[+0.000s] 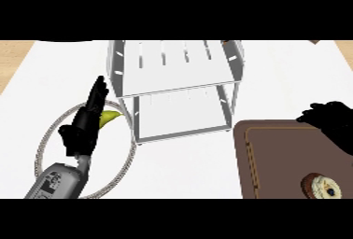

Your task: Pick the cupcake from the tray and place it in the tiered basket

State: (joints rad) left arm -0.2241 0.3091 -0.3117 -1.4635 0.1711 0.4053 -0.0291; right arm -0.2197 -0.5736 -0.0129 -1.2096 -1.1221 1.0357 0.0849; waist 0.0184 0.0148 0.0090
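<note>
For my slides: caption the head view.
Cupcake on the tray, right hand at its far edge, tiered basket to its left, left hand resting open at left.

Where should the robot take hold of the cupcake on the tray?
Probably by its wrapper sides, coming down from above with the right hand, which is nearest. The cupcake lies on its side on the flat tray, cream top facing right, but its wrapper looks free.

Nothing you can actually read here, tbh. The closest thing to a label is a patch of small dark marks on the grey left forearm (53, 181), down near the lower edge of the head view. They're way too tiny to make out as letters or numbers.
</note>
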